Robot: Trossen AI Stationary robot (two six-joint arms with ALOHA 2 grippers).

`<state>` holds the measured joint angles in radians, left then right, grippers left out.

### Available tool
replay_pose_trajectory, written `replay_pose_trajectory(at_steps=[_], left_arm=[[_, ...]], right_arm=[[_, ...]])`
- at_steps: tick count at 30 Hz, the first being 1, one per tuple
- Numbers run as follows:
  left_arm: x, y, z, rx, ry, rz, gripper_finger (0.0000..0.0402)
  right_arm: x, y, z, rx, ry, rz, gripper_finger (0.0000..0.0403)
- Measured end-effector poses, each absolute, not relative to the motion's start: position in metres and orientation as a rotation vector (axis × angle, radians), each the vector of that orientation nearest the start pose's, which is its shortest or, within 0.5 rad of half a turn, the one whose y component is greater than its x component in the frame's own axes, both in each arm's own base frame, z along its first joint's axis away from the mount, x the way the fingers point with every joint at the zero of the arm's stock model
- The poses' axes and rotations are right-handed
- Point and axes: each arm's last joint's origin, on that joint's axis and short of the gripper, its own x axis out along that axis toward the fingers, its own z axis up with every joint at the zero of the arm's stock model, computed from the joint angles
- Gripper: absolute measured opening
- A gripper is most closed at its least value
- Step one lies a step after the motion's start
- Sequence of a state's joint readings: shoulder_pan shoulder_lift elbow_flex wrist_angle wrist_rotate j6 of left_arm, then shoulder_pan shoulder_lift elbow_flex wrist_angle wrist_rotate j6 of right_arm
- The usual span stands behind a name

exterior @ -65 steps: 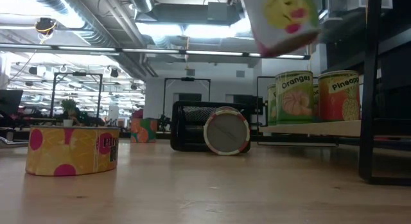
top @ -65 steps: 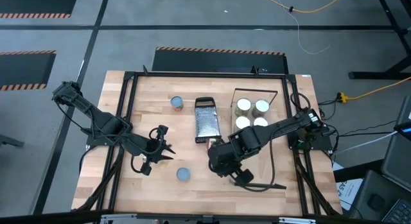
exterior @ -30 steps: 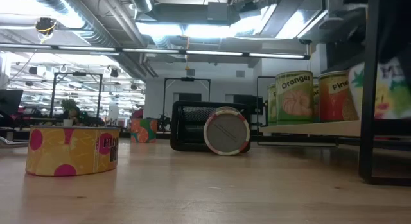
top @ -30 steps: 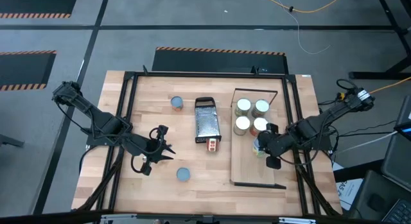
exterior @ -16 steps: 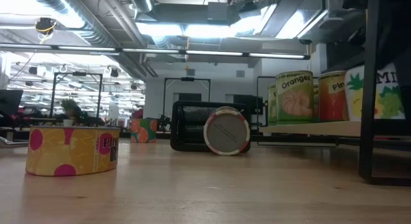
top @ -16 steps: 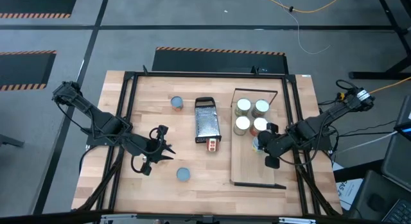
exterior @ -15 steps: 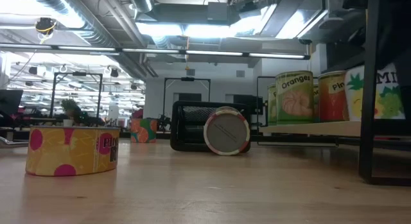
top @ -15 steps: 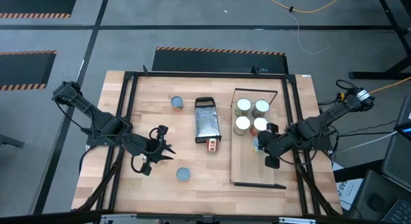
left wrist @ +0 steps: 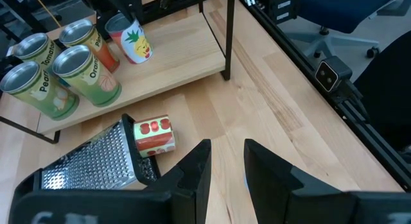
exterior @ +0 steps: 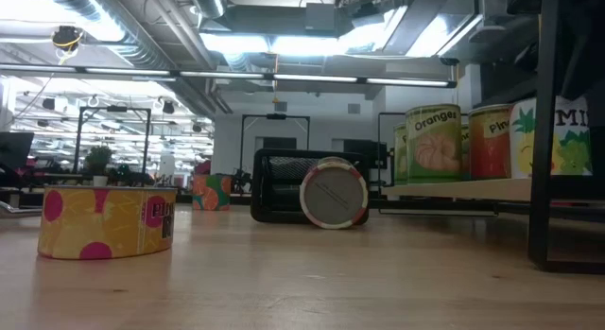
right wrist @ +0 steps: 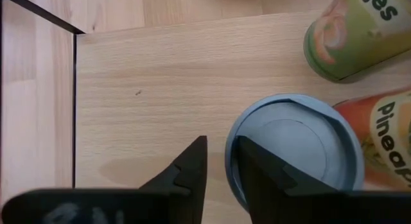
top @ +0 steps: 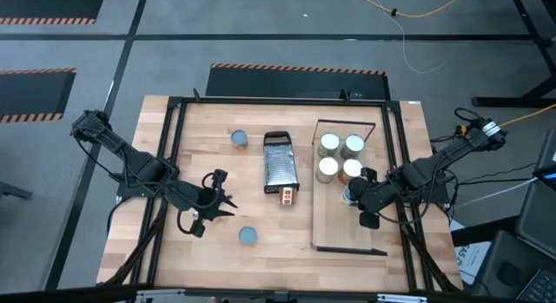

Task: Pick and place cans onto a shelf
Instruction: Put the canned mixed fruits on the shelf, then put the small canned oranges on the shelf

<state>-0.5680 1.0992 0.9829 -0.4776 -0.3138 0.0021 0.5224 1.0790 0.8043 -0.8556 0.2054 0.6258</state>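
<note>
Pineapple can (exterior: 565, 133) now on shelf (exterior: 454, 189)

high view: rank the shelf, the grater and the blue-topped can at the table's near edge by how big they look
1. shelf, clearly the largest
2. grater, long and narrow, well smaller than the shelf
3. blue-topped can, smallest; only its round top shows from above

All three sit at about table height, so nearness to the camera hardly affects the order.
</note>
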Motion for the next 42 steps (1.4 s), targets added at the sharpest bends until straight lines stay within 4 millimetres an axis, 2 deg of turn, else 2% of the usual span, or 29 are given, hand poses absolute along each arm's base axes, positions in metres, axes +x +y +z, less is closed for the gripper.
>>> replay_pose_trajectory(at_steps=[6, 13, 16, 20, 24, 30, 35, 42], left_arm=[[0.198, -0.116, 0.317, 0.257, 0.538, -0.243, 0.0086], [0.198, -0.115, 0.317, 0.265, 0.534, -0.215, 0.0086], [0.199, -0.113, 0.317, 0.282, 0.524, -0.149, 0.0086], [0.202, -0.104, 0.318, 0.267, 0.502, 0.039, 0.0086], [0.208, -0.088, 0.319, 0.250, 0.493, 0.196, 0.0086], [0.219, -0.054, 0.317, 0.242, 0.539, 0.327, 0.0086], [0.223, -0.018, 0.311, 0.172, 0.642, 0.357, 0.0086], [0.233, 0.027, 0.291, 0.081, 0.802, 0.424, 0.0086]], right_arm=[[0.167, 0.089, 0.245, 0.157, 1.086, -0.053, 0.0091], [0.174, 0.093, 0.279, 0.157, 0.991, 0.010, 0.0091], [0.177, 0.095, 0.294, 0.157, 0.938, 0.039, 0.0091], [0.185, 0.098, 0.310, 0.130, 0.806, 0.083, 0.0091], [0.195, 0.102, 0.320, 0.065, 0.636, 0.113, 0.0091], [0.205, 0.101, 0.331, -0.034, 0.490, 0.156, 0.0091], [0.209, 0.096, 0.334, -0.035, 0.462, 0.136, 0.0091], [0.214, 0.093, 0.330, -0.036, 0.479, 0.110, 0.0091]])
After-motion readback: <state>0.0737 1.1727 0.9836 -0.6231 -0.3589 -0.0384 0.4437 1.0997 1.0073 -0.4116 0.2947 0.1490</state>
